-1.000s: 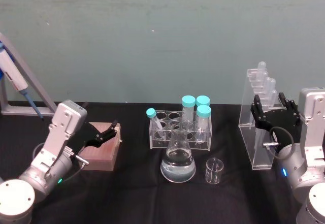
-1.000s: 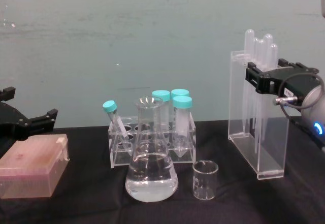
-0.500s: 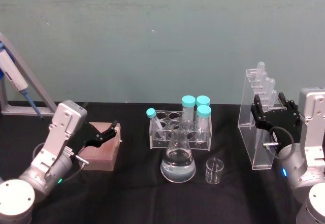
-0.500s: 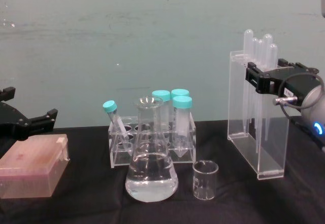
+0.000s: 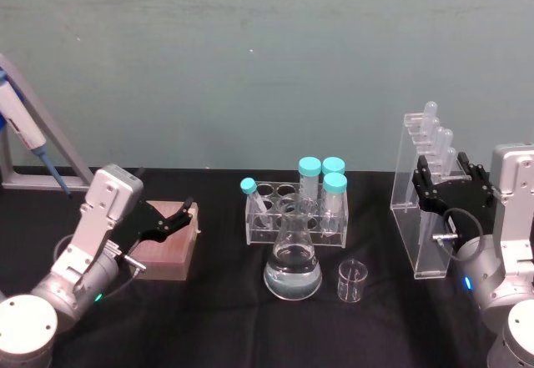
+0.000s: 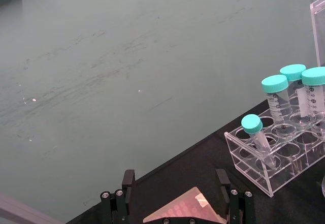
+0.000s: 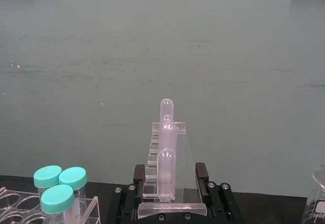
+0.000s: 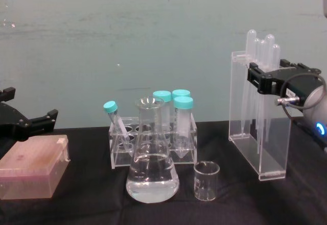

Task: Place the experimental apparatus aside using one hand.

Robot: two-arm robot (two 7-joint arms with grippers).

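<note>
At three o'clock, right claw (image 7: 170, 171) grasps the test-tube rack (image 8: 258, 148), apparently set down; release likely follows. Left claw (image 6: 175, 178) spread, nine o'clock.

Left arm: enters at 8 o'clock, wrist angled toward 2 o'clock.
Left gripper (image 5: 177, 219): fingers spread wide apart.
Right arm: enters at 4 o'clock, wrist raised, pointing toward 12 o'clock.
Right gripper (image 5: 450, 174): fingers clamped on the test-tube rack (image 5: 409, 186).
</note>
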